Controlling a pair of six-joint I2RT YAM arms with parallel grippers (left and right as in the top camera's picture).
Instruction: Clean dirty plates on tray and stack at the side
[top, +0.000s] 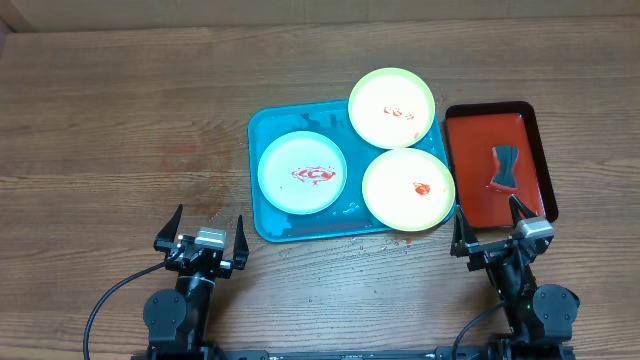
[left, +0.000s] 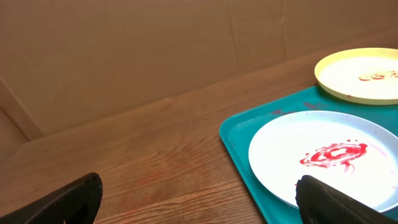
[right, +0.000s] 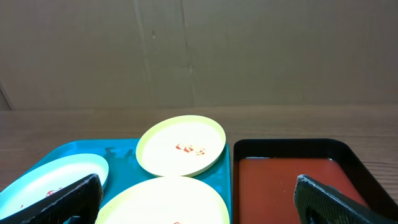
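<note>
Left hand (top: 209, 216) and right hand (top: 487, 214) side by side, both wide open and empty.

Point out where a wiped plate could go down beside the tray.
Widest bare table lies left of the turquoise tray, ahead of the left gripper. A narrower strip runs behind both trays. Crowded: three plates fill the tray, and the red tray with a dark object hugs its right.
</note>
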